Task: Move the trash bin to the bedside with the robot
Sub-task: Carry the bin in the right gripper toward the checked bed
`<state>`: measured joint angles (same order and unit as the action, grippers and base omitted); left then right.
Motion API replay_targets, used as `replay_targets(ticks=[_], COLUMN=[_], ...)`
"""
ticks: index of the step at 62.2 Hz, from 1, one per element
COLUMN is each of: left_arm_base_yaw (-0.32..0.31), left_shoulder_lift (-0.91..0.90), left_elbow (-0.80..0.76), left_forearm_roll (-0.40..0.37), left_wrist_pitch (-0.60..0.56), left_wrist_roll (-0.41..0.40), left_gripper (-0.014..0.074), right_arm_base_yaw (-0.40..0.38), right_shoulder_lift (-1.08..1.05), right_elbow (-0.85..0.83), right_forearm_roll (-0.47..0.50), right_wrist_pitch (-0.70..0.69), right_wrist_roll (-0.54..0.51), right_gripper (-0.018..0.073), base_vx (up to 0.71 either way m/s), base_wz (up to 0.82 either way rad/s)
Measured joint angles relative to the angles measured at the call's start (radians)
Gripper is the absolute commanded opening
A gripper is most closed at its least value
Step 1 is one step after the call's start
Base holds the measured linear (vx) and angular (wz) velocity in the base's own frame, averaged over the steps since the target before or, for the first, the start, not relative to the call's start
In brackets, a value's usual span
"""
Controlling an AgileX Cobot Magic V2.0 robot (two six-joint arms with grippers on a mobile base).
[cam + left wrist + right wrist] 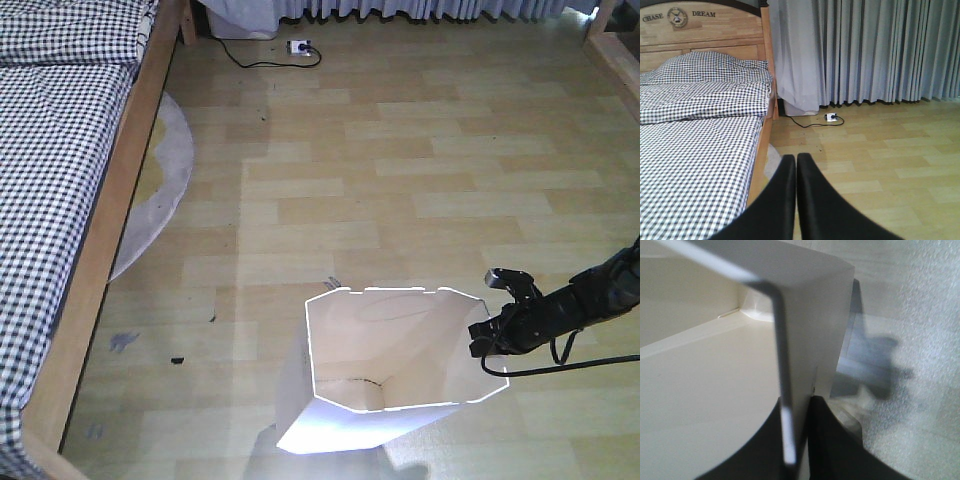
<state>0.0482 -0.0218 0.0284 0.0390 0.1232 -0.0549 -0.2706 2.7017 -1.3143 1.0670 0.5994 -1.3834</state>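
A broad stretch of bare wooden floor (400, 180) was seen between the bed (112, 230) at the left and the right edge of the front view. The bed's timber side rail was run from far to near along the left, with checked bedding (50, 150) above it. A pale round rug (170, 170) was tucked partly under that rail at the far left. Along the far wall grey curtains (865, 50) were hung to the floor, and a white power strip (300, 46) with a black cord was laid just before them.

The trash bin (390, 330) was placed near, right of the middle, well apart from the bed rail, with open floor between. Whether its base was touching the floor could not be told. It was seen as white and thin-walled, with an angular rim broken by small notches and sides tapering downward.

The right gripper (488, 345) was clamped on the bin's right wall at the rim. In the right wrist view the thin wall (715, 390) was pinched between the two black fingers (832, 450). The left gripper (796, 200) was held with its fingers pressed together on nothing, pointed toward the bed and curtains.
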Motion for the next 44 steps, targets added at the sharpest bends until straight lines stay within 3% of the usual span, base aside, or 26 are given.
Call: replay_targets(ticks=[44], left_arm_base_yaw=[0.0], left_shoulder_lift=[0.0], left_elbow=[0.0], left_forearm_roll=[0.0], left_wrist_pitch=[0.0], left_wrist_roll=[0.0], left_gripper=[-0.0006], right_arm_base_yaw=[0.0], right_shoulder_lift=[0.0], right_elbow=[0.0], right_forearm_roll=[0.0], right_wrist_pitch=[-0.001], right_wrist_roll=[0.0], right_gripper=[-0.0005], base_vx=[0.28], base_wz=[-0.04])
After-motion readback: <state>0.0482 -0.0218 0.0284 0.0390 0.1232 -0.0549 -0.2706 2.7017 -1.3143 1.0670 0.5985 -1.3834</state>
